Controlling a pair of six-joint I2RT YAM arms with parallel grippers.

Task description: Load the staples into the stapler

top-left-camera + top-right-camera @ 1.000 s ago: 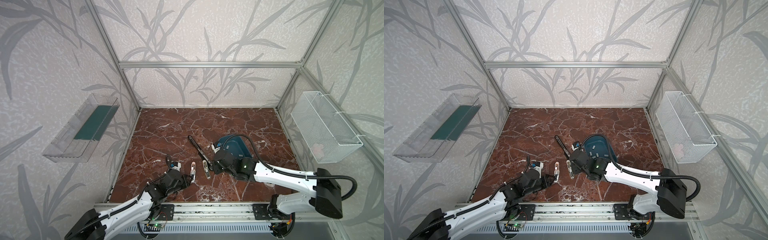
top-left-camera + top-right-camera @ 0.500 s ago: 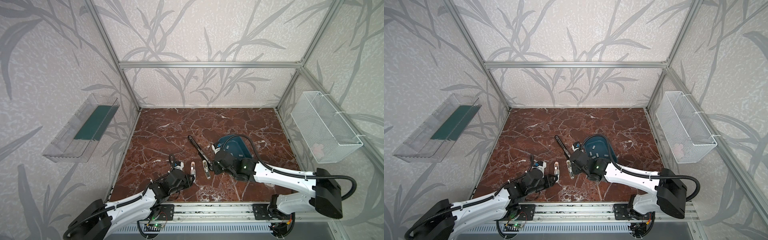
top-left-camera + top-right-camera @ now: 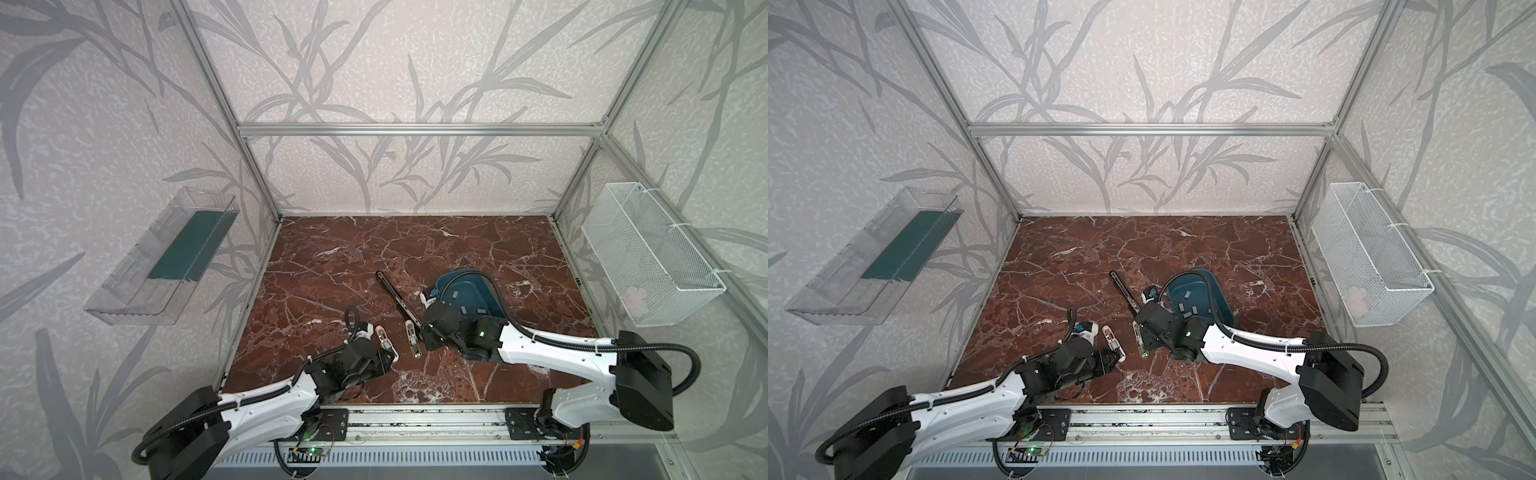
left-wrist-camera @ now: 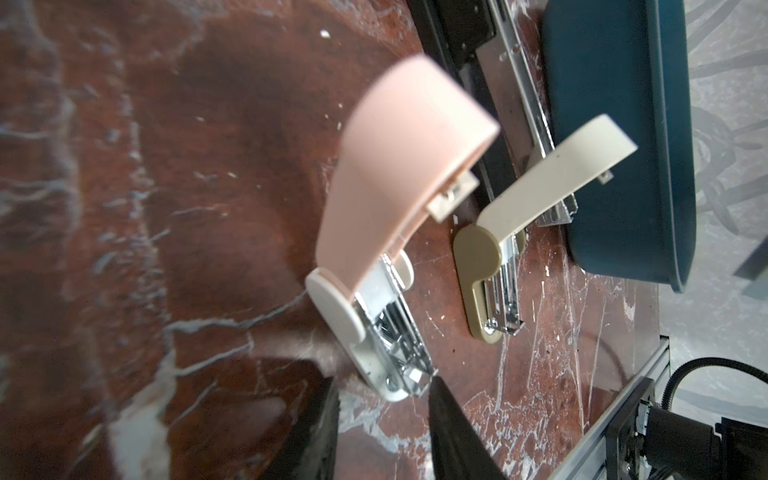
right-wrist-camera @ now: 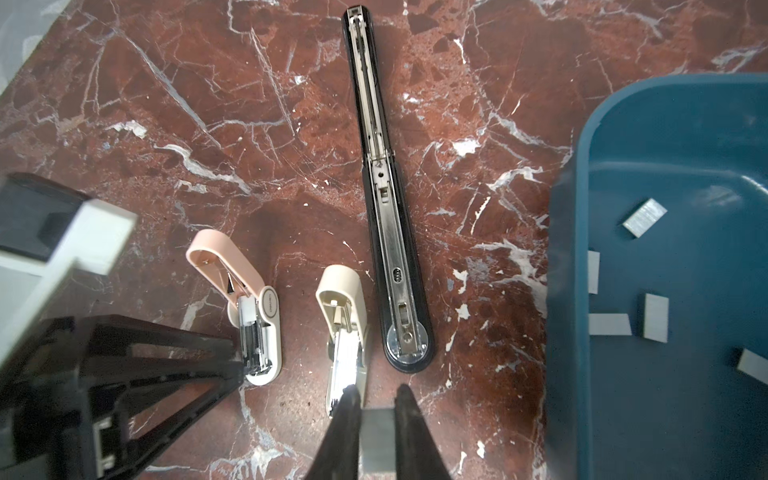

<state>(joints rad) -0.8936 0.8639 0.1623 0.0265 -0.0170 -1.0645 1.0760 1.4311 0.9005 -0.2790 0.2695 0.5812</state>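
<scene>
Red-brown marble counter (image 3: 332,257), leaf-print walls, alu frame. L end effector (image 4: 384,382): jaws partway open, astride the front end of pink stapler (image 4: 399,174), whose lid is flipped up. One finger (image 4: 446,415) touches the metal rail and the other sits just off the base, so can't tell if it's actually pinching. R end effector (image 5: 377,390): closed down on a grey staple strip (image 5: 376,436), held flat btwn the fingers, low over the counter. Just ahead of its tips is the beige stapler (image 5: 343,328), lid open, rail exposed. One finger overlaps the rail's near end in the wrist view; contact unclear. Long black stapler (image 5: 386,208) lies opened flat, ahead of R end effector and just beside the beige one. Rest of the staples (image 5: 656,318) lie loose in the blue tray (image 5: 665,415), close beside R end effector on the side away from L arm. In both top views the beige stapler sits btwn the two end effectors.
</scene>
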